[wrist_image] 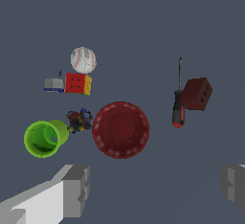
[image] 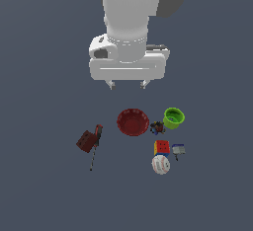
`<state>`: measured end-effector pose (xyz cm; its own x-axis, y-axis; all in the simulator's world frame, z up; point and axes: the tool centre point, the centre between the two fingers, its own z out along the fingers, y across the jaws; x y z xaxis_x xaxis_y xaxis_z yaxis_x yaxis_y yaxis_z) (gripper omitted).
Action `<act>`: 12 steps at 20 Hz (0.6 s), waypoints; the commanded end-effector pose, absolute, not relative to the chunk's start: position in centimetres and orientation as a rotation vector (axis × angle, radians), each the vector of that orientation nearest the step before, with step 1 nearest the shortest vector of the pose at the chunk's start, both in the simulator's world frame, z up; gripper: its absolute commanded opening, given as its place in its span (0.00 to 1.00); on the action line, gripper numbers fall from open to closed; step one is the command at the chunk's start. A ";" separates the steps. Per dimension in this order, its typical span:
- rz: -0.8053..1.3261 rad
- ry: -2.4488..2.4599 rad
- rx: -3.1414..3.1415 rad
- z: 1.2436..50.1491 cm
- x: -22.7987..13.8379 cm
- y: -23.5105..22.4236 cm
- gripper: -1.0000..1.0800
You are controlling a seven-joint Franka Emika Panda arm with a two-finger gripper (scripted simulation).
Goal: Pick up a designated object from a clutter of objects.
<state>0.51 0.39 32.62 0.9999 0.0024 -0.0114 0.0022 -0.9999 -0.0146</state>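
The dark cluster (image: 156, 127) is sitting between your red bowl (image: 132, 122) and green cup (image: 173, 118), both holding nothing; fingers (image: 112, 85) are hanging wide.

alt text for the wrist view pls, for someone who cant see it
An open gripper hangs above clutter on a grey surface: a small dark multicoloured cluster sits between a green cup and a red bowl. Beyond lie a colour cube, a baseball and a screwdriver.

You will find no readable text, label, brand, number or sign on any item or surface in either view.
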 end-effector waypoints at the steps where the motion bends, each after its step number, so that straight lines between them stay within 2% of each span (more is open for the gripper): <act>1: 0.018 -0.004 -3.127 32.6 0.5 0.4 0.96; 12: 0.028 -0.079 -3.141 32.2 0.7 3.3 0.96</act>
